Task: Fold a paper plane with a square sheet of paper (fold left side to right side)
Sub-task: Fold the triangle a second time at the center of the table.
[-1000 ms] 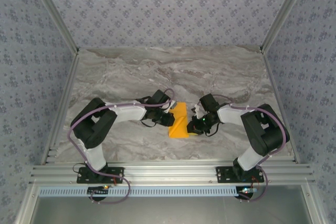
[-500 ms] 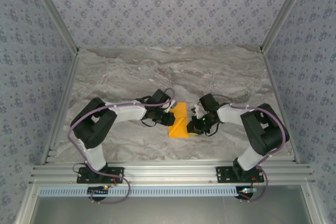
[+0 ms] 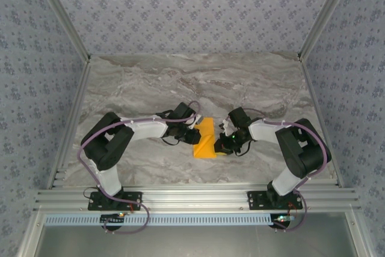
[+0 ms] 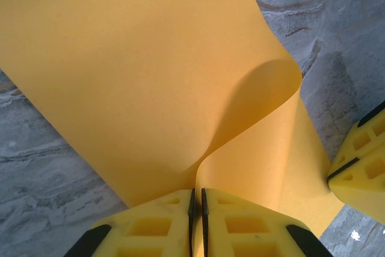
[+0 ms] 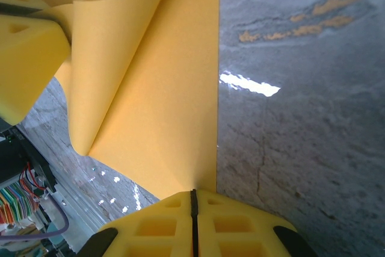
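The square sheet of paper (image 3: 205,138) is seen near the middle of the marbled grey table (image 3: 180,82), held between the two arms' wrists and a little nearer the front edge than the back. From above it is presented as a narrow, bright-orange strip, wider at its near end. In the left wrist view the sheet (image 4: 138,70) is shown to be plain, matte and unmarked. One part is curled over in a soft, rounded bend with a shadow under the curve, and no sharp crease can be made out there. The left gripper (image 4: 197,200) is slightly open around an edge of the paper, its yellow fingers a small gap apart with only the sheet between them. In the right wrist view the paper (image 5: 162,106) is seen as a smooth orange band rising away from the table, with a second layer curving off to the left. The right gripper (image 5: 194,200) is pinched tight on the sheet's edge.
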